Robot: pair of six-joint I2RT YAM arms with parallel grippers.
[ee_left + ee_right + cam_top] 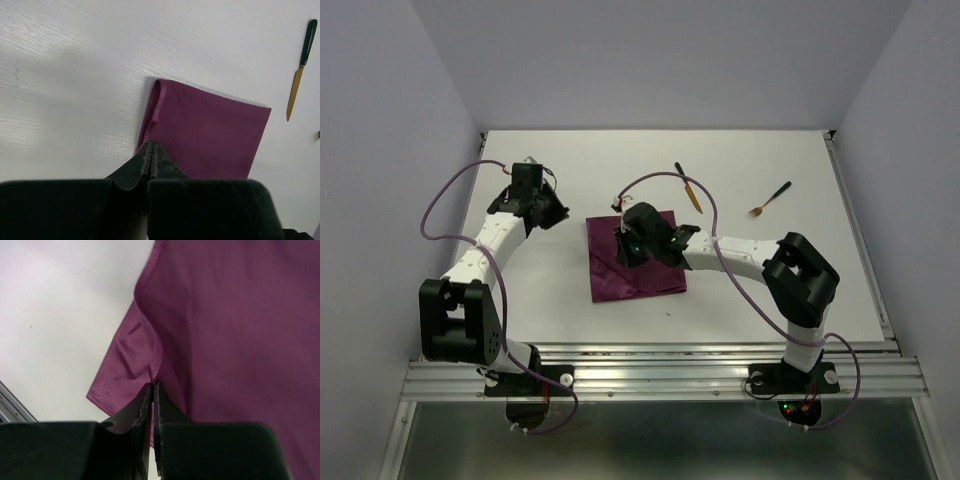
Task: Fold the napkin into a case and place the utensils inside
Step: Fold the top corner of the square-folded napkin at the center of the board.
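Napkin (645, 283) limp, slick, best taken by hem: my right tool (152, 387) pinches it there; my left tool (151, 145), nine o'clock, closed empty.

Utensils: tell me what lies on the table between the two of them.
Bare white table between the knife and the gold-tipped utensil, in the top view; a purple cable arcs over beside the knife.

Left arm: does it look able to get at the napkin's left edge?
Probably yes: the left gripper hangs beside the napkin, bare table between; its jaws are shut and must open first.
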